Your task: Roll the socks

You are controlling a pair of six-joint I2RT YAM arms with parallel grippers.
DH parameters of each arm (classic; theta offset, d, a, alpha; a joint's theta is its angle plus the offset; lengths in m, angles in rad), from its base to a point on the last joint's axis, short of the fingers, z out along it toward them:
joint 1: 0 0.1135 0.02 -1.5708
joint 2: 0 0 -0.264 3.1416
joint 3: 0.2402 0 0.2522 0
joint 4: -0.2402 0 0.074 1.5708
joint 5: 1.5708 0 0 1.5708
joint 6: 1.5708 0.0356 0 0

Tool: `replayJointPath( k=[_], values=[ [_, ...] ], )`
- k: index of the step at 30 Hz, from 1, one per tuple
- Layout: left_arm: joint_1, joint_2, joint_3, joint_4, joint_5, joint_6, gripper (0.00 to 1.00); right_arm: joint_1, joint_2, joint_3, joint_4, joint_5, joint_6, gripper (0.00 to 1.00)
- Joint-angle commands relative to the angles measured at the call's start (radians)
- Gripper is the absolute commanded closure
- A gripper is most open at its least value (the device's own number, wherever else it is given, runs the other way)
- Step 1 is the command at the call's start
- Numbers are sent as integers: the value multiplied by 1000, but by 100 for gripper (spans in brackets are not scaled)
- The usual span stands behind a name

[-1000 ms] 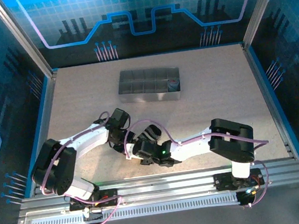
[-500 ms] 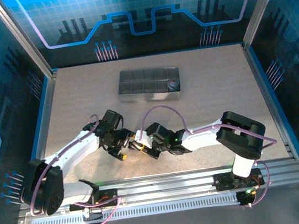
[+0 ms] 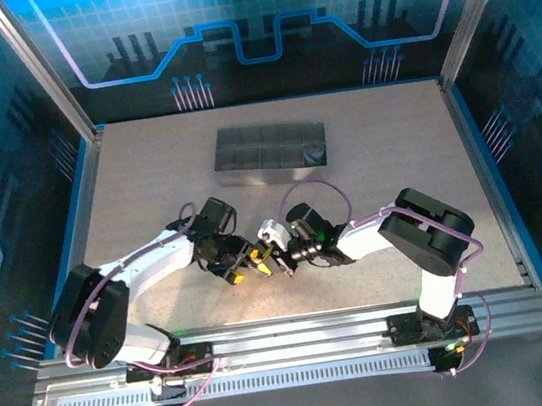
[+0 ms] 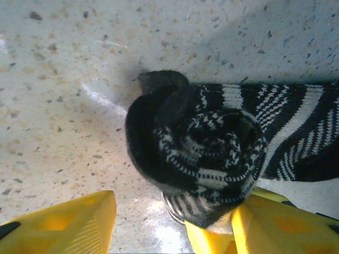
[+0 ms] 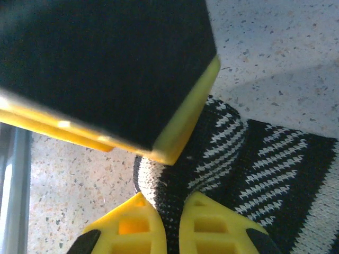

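One striped sock (image 4: 201,153) sits about half rolled on the tabletop (image 4: 63,106), near the front and roughly in the middle. The coiled end faces the left gripper (image 4: 172,222), whose jaws are spread, with the roll just beside one finger. The right gripper (image 5: 169,211) has its jaws pinching the sock's edge. Looks mid-roll to me. Next, the left probably needs to grab the coil and turn it along the flat tail.
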Motion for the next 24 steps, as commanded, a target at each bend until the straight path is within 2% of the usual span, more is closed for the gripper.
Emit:
replayJointPath(
  k=[1, 4, 10, 12, 15, 16, 21, 24],
  values=[
    [-20, 36, 25, -14, -7, 38, 44, -16, 108, -95, -287, 70, 40, 100],
    [-27, 86, 36, 2, -21, 65, 48, -18, 106, -99, -278, 79, 40, 100],
    [-46, 225, 37, -25, -23, 126, 63, -21, 66, -76, -308, 158, 10, 99],
    [-48, 233, 11, -43, -24, 132, 74, -20, 47, -52, -326, 187, -25, 97],
    [-47, 212, -32, -75, -22, 130, 97, -17, 51, 28, -393, 202, -119, 95],
    [-47, 198, -41, -98, -24, 128, 100, -15, 60, 66, -422, 198, -157, 95],
    [-38, 58, -126, -220, -79, 18, 100, 20, 132, 299, -606, 156, -413, 94],
    [-38, -50, -176, -252, -105, -112, 100, 65, 142, 382, -653, 137, -569, 87]
  ],
)
